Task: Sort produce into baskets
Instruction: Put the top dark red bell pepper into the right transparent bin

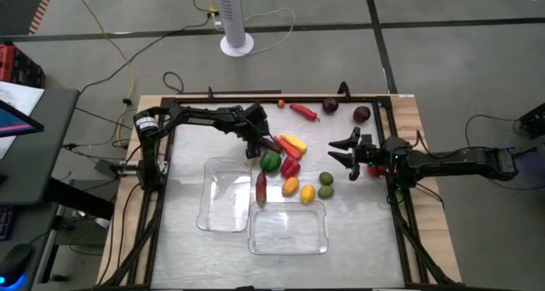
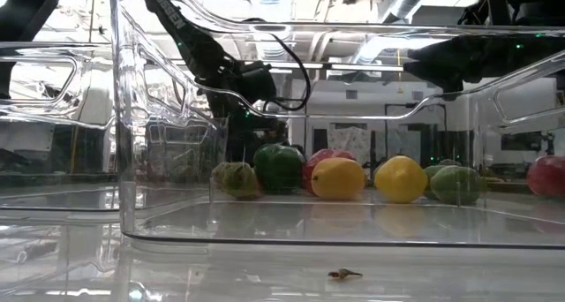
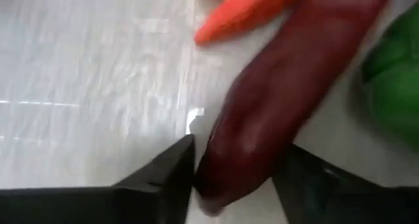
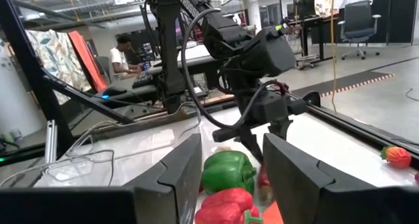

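my left end effector (image 3: 239, 168) clamps a dark red chilli (image 3: 288, 99); next i judge lifting it toward a basket (image 1: 223, 196); right end effector (image 1: 341, 151) waits apart.

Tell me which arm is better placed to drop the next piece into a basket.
Left. Its tool is closed around a dark red chilli, right beside the nearer basket. The right tool is open and empty, farther from both baskets.

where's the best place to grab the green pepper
Probably from straight above, across the green pepper's round body. The left gripper and a dark red chilli crowd one flank and a red pepper the other, so pinch along the clearer axis.
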{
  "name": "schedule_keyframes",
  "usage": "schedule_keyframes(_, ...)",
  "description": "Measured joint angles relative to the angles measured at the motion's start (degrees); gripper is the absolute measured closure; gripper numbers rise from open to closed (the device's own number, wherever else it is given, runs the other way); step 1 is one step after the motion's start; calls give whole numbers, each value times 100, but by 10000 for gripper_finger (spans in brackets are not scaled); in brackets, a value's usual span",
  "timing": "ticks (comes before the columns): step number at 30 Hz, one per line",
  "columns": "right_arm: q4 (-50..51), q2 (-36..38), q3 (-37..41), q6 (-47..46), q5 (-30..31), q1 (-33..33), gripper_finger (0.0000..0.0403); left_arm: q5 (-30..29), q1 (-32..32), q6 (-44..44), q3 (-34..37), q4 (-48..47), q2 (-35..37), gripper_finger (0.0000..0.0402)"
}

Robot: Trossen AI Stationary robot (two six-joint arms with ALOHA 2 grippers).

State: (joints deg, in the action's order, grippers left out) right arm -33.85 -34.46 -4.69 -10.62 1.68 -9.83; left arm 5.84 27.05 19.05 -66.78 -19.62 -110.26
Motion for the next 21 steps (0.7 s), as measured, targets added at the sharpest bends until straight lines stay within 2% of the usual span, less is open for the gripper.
schedule_keyframes(4,-8,0,0,25,2,-2,214,17,0,101,2,-96,19,311)
schedule_keyframes(8,-72,1,0,42,3,-6,214,130,24,234,-90,-396,168,350)
schedule_keyframes(11,-120,2,0,60,2,-6,214,129,38,284,-399,-881,324,351)
schedule_keyframes(16,-111,0,0,60,3,-6,214,276,37,286,-939,-1781,720,328)
schedule_keyframes(21,-128,0,0,58,5,-6,214,1702,-187,70,-1093,-2396,1178,328)
